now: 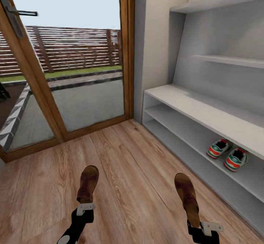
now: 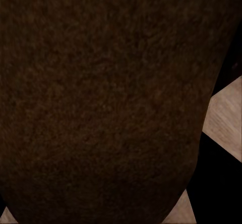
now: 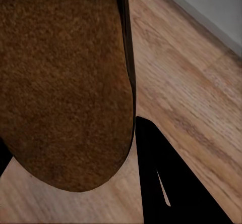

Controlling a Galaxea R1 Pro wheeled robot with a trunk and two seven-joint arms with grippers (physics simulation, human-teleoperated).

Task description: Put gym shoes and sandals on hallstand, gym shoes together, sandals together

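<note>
Your left end effector (image 1: 85,208) clamps one sandal (image 1: 88,184), your right end effector (image 1: 202,228) the other (image 1: 187,197) (sneakers (image 1: 227,154) already shelved), ready to carry both to the hallstand (image 1: 190,106).

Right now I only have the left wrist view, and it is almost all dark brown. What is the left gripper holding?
Observer: A brown sandal, held up by the left gripper above the wood floor.
Operator: And the other arm?
Observer: The right gripper holds the second sandal the same way, by its heel end.
Operator: Have the gym shoes been dealt with?
Observer: Both gym shoes sit side by side on the upper of the two low shelves of the hallstand, heels facing out.
Operator: What is ahead of the robot?
Observer: A wood-framed glass door, left of the hallstand.
</note>
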